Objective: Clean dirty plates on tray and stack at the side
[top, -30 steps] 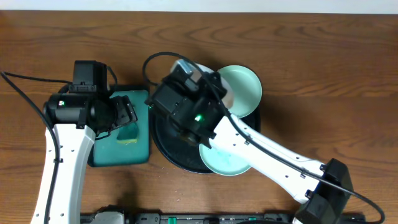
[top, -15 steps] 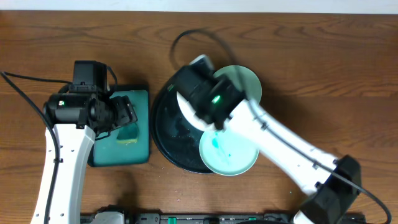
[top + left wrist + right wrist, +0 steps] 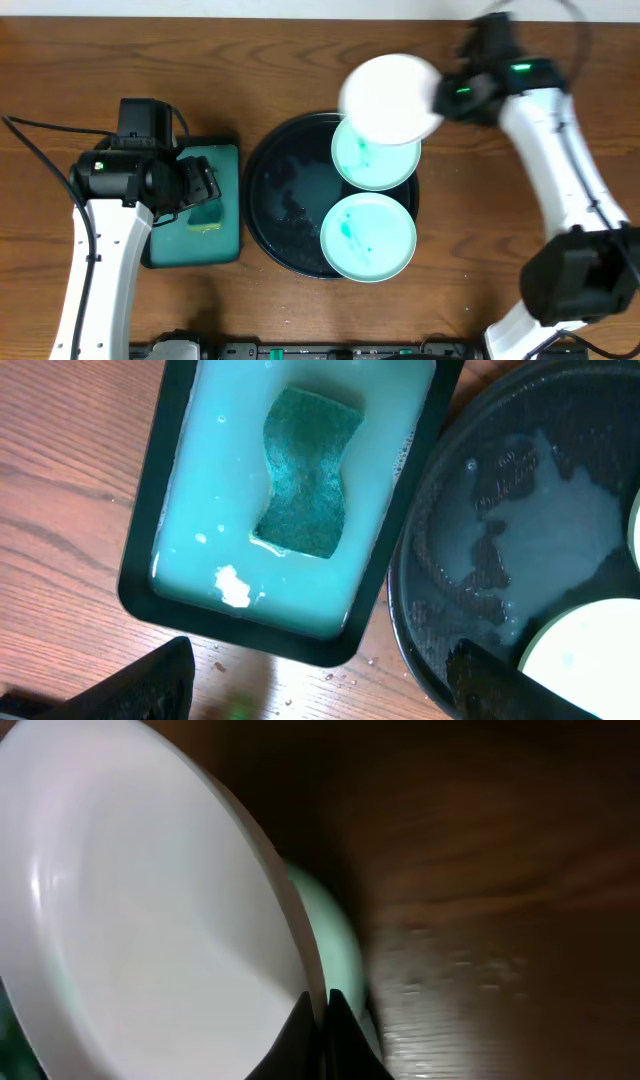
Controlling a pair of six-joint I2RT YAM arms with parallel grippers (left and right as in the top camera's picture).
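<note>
Mint-green ware, 2 pieces, with 1 white.
1. The near mint plate (image 3: 368,238) lies flat on the near right part of the black tray (image 3: 285,200), with teal smears at its middle.
2. The black tray is round with a raised rim, and a wet film covers its bare left half.
3. Just left of it, the green tray (image 3: 228,165) holds cloudy liquid and 1 sponge (image 3: 305,485). The left claw (image 3: 200,192) is spread wide above it, holding nothing.
4. The far mint plate (image 3: 372,160) sits on the tray's far right part, smeared teal and partly hidden beneath the white plate.
5. The white plate (image 3: 392,98) is blurred, over the tray's far rim. The right claw (image 3: 322,1032) is pressed together on its edge.
6. A wooden table (image 3: 100,60) lies underneath.
</note>
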